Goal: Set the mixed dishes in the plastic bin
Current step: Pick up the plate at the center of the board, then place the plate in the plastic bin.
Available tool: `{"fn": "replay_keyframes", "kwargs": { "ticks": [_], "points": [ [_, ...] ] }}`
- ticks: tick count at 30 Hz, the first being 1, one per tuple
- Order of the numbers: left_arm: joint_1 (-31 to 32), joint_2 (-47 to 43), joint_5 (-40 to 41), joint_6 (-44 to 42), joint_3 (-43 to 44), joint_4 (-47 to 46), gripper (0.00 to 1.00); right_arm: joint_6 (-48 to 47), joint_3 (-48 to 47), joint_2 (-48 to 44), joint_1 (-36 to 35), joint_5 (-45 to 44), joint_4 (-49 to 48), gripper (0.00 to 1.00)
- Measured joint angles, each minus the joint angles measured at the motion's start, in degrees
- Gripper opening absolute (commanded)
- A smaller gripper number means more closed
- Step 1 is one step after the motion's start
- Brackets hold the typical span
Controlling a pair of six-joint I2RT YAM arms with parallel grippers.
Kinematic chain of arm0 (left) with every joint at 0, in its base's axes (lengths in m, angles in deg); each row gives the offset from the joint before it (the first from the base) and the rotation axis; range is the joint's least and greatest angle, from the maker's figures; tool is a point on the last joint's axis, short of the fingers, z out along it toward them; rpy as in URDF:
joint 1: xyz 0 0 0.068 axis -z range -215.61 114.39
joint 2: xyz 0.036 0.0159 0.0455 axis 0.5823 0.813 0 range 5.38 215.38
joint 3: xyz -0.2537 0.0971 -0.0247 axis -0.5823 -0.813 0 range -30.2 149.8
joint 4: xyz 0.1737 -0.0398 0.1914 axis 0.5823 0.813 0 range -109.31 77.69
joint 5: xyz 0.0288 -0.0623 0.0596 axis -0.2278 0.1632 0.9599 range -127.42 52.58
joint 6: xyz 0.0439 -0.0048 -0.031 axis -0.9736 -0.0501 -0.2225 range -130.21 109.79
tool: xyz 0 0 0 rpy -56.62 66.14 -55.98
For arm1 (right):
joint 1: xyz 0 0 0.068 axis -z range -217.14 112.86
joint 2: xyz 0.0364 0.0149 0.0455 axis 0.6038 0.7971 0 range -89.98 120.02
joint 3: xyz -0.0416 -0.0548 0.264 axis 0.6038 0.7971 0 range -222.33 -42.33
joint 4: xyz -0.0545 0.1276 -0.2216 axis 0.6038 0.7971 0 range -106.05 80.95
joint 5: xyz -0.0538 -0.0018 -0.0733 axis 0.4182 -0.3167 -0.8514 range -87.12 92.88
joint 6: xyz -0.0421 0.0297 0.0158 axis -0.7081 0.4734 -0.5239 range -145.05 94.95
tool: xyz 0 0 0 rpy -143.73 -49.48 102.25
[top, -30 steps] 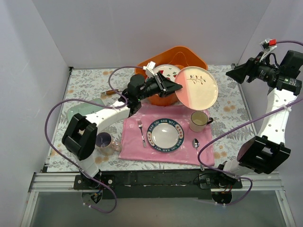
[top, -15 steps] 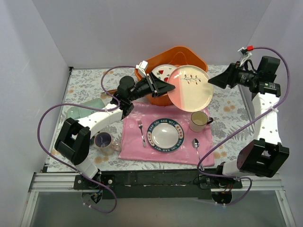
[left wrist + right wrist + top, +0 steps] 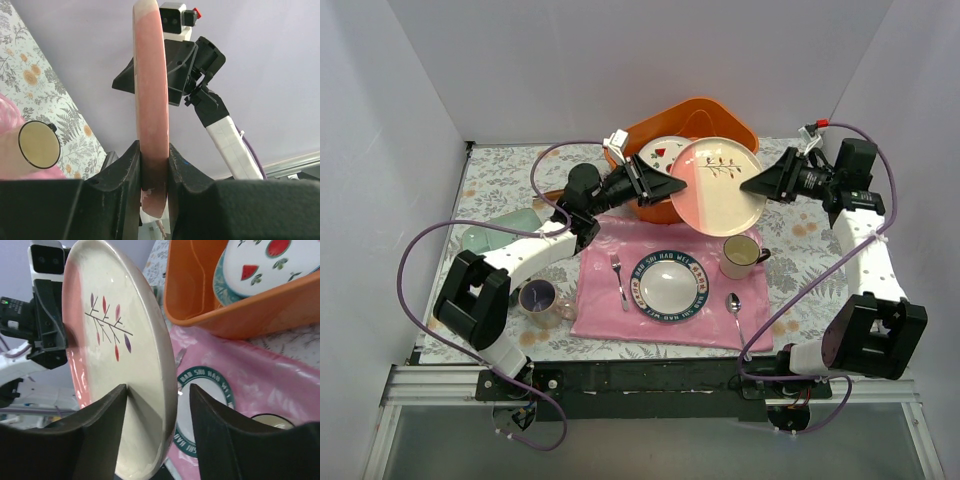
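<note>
The pinkish plate [image 3: 718,185] hangs tilted above the table, beside the orange plastic bin [image 3: 720,120]. My left gripper [image 3: 672,186] is shut on its left rim [image 3: 150,75]. My right gripper [image 3: 752,185] is open, its jaws straddling the plate's right rim [image 3: 115,365] with a gap on the outer side. The white plate with red fruit marks [image 3: 665,152] lies in the bin on a teal-rimmed plate [image 3: 222,287]. The pale mint plate [image 3: 490,232] and the lavender-lined mug [image 3: 540,298] sit at the left. The dark green mug is out of view.
A pink cloth [image 3: 610,315] holds the white lettered-rim plate [image 3: 667,285], a fork [image 3: 618,280], a spoon [image 3: 735,305] and the cream mug [image 3: 740,256] right under the held plate. White walls close in the table.
My right arm has swung left and down, so its open jaws now sit around the plate's right rim. My left arm drew back a little to the left with the plate.
</note>
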Motion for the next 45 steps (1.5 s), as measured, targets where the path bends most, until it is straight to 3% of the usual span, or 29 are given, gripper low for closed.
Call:
{"fn": "replay_keyframes", "kwargs": {
  "ticks": [4, 8, 11, 12, 13, 15, 17, 20, 23, 34, 45],
  "points": [
    [-0.4, -1.0, 0.1, 0.0, -1.5, -0.1, 0.00, 7.4, 3.5, -0.2, -1.2, 2.9, -5.1, 0.40],
    [-1.4, -1.9, 0.4, -0.3, -2.1, 0.1, 0.00, 15.7, 5.4, -0.2, -1.5, 6.2, -10.6, 0.02],
    [-2.3, -2.1, 1.4, 0.0, -2.4, 0.3, 0.02, 20.6, 6.0, -0.7, -1.9, 8.0, -16.1, 0.01],
    [-2.4, -2.4, 1.6, -0.1, -2.4, 0.3, 0.08, 22.1, 6.2, -0.7, -2.0, 8.5, -17.5, 0.01],
    [-2.4, -2.8, 1.7, -0.2, -2.5, 0.6, 0.26, 23.5, 6.3, -0.6, -2.1, 8.9, -18.7, 0.01],
    [-2.5, -3.5, 2.0, -0.1, -2.5, 0.9, 0.45, 25.5, 6.3, -0.6, -2.2, 9.6, -21.2, 0.01],
    [-2.8, -4.7, 2.3, -0.4, -2.5, 1.5, 0.70, 26.6, 6.3, -0.6, -2.5, 9.7, -23.5, 0.01],
    [-3.6, -7.8, 2.8, -2.1, -2.5, 4.2, 0.88, 27.4, 6.1, 0.2, -3.0, 9.6, -25.8, 0.01],
    [-5.5, -11.3, 3.9, -4.8, -2.4, 8.9, 0.97, 28.6, 5.0, 2.1, -3.4, 9.7, -27.7, 0.01],
    [-15.4, -22.5, 10.7, -13.8, -2.6, 27.5, 0.98, 27.6, -7.0, 14.1, -3.9, 6.0, -29.0, 0.01],
    [-19.8, -24.7, 18.2, -19.2, -2.4, 48.5, 0.98, 15.9, -28.0, 29.6, -8.2, -3.8, -16.9, 0.01]
  ]
}}
